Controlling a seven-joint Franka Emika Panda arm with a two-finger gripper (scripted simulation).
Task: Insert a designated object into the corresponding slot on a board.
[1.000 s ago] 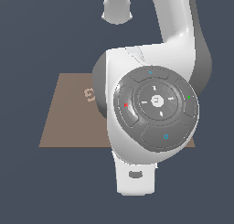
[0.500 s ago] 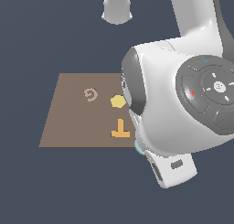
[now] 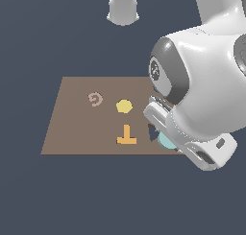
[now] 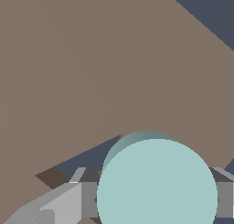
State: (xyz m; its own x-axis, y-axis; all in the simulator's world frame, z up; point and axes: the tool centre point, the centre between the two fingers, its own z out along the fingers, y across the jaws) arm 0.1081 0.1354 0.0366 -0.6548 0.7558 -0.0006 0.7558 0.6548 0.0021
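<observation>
Going from the exterior view's left, the flat brown rectangular board (image 3: 72, 133) carries a tan spiral mark (image 3: 95, 99), then a yellow hexagon piece (image 3: 124, 106) and an orange T-shaped piece (image 3: 127, 135), both lying flat and apart. Next comes a dark triangular cut-out (image 3: 153, 132), partly hidden by the white arm. At the board's near edge on the exterior view's right, the jaws (image 4: 155, 195) grip the flat round pale teal-blue disc (image 4: 157, 186), its face level with the board, probably ready for carrying. The round slot is not visible.
</observation>
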